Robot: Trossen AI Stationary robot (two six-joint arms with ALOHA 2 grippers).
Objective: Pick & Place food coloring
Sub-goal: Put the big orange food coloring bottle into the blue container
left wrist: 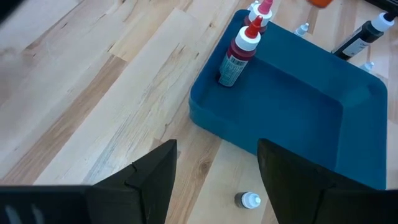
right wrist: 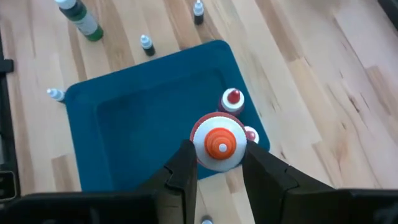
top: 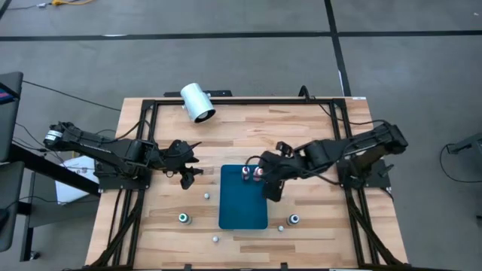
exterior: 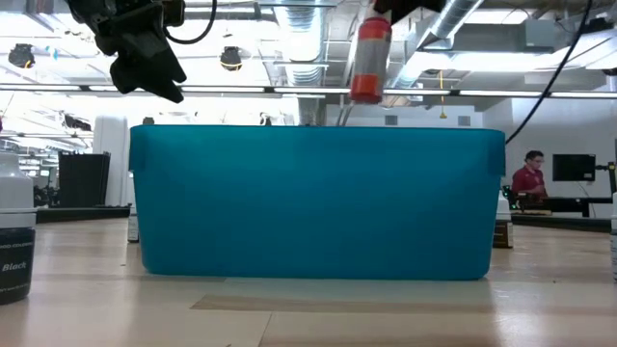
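A teal tray (top: 242, 207) lies at the middle of the table. Two red food coloring bottles (top: 246, 175) (top: 258, 173) stand upright on their bases at its far end. My right gripper (right wrist: 216, 157) hangs over that end, shut on an orange food coloring bottle (exterior: 370, 58) with a white cap. Left of the tray, my left gripper (left wrist: 214, 180) hovers open, with nothing between its fingers. More small bottles (top: 184, 219) (top: 294, 220) and white-capped pieces (top: 206, 196) stand on the wood around the tray. My right gripper pinches the orange bottle between its two fingers, at the body just under the white cap (right wrist: 217, 144). The fingers come slanting down from above and from the table's right. The bottle hangs nearly upright, cap up, its base (exterior: 364, 94) clear above the tray.
A large white cylinder (top: 198, 102) lies at the table's far edge. A black-labelled bottle (exterior: 14, 241) stands close to the low camera. Bare wood lies on both sides of the tray, and the table's dark frame rails (top: 120, 218) run along its left and right sides.
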